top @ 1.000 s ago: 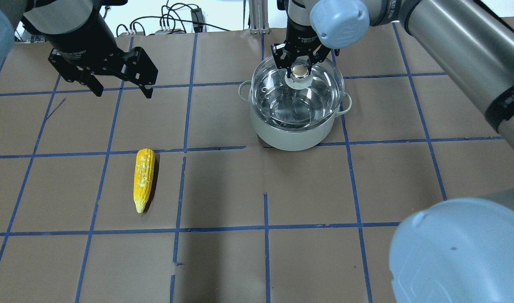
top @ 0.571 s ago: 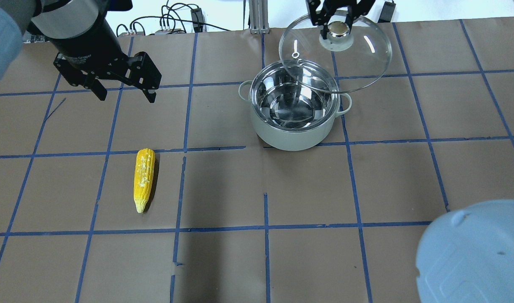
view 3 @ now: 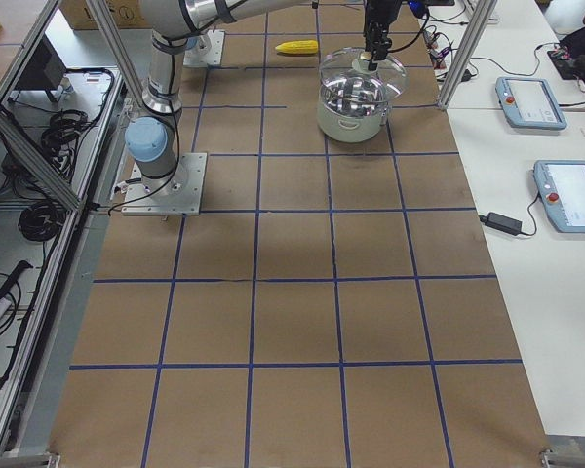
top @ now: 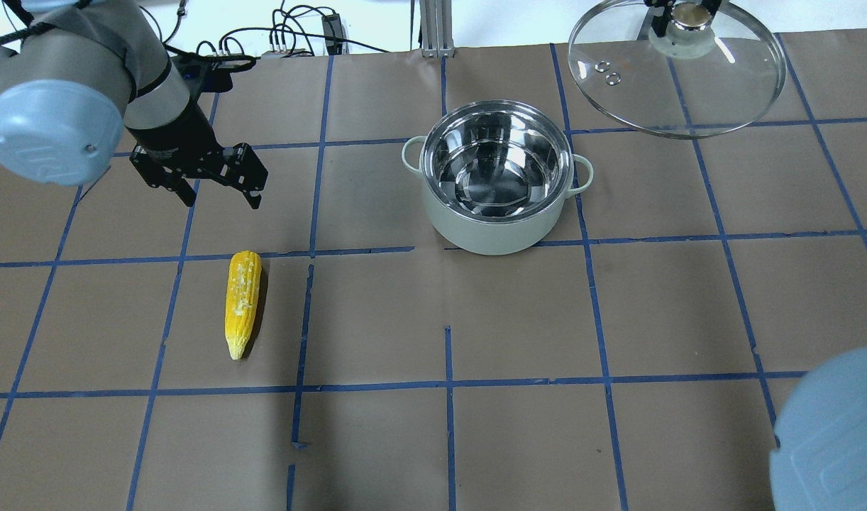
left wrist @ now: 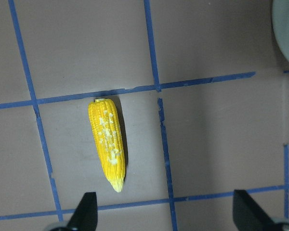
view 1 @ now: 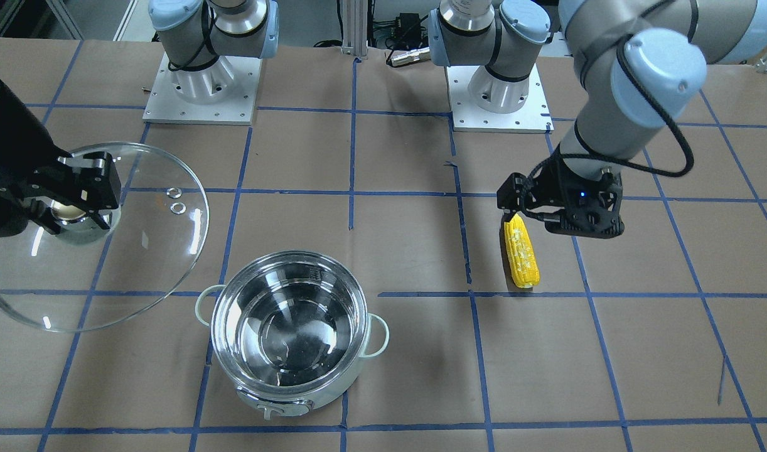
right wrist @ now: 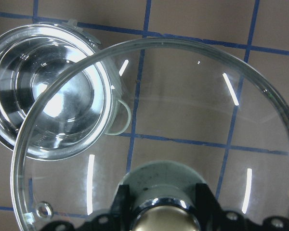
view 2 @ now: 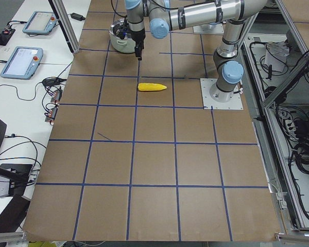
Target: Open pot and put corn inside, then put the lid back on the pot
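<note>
The pot (top: 490, 227) stands open at centre back of the table, its steel inside empty; it also shows in the front view (view 1: 215, 326). My right gripper (top: 689, 15) is shut on the knob of the glass lid (top: 689, 92) (view 1: 139, 251) and holds it in the air, to the right of and beyond the pot (right wrist: 183, 96). The yellow corn (top: 243, 301) lies on the paper at the left, tip pointing to the near edge (view 1: 521, 251) (left wrist: 107, 142). My left gripper (top: 222, 201) is open and empty, hovering just beyond the corn's blunt end (left wrist: 164, 214).
Brown paper with a blue tape grid covers the table. Cables and an aluminium post (top: 433, 28) line the back edge. The two arm bases (view 1: 201, 81) (view 1: 496, 88) stand on the robot's side. Operator pendants (view 3: 531, 102) lie on a side bench.
My right gripper has lifted the lid off the pot and carried it up and to the right. My left arm has come down and nearer to the corn, gripper still open.
</note>
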Controlling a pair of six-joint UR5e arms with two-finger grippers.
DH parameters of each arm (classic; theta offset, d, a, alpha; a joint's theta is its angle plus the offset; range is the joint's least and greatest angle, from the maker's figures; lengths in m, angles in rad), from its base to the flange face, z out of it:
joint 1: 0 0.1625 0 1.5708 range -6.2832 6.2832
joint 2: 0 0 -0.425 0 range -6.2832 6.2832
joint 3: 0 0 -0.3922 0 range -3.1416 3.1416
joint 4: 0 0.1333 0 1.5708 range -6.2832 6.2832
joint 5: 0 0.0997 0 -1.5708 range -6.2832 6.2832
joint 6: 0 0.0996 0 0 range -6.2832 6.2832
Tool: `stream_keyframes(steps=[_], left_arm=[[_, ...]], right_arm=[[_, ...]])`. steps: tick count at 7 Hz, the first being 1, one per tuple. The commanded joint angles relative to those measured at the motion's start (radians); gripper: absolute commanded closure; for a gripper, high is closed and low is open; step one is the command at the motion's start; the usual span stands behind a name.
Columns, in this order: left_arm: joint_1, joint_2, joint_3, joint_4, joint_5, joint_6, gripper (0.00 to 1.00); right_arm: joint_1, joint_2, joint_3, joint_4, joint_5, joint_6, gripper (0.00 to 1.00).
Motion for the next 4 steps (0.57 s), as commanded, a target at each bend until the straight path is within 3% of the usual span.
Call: stream_keyframes(steps=[1, 2, 4], left_arm=[[0.068, -0.067, -0.152, 0.200, 0.007, 0.074, 0.00], [0.086, -0.089, -0.218, 0.277, 0.011, 0.076, 0.00], [0.105, -0.124, -0.319, 0.403, 0.011, 0.071, 0.00]], right_arm=[[-0.005, -0.028, 0.068, -0.005, 0.040, 0.011, 0.93], [-0.019, -0.031, 0.143, -0.102, 0.035, 0.002, 0.93], [-0.063, -0.109, 0.249, -0.138, 0.035, -0.007, 0.93]])
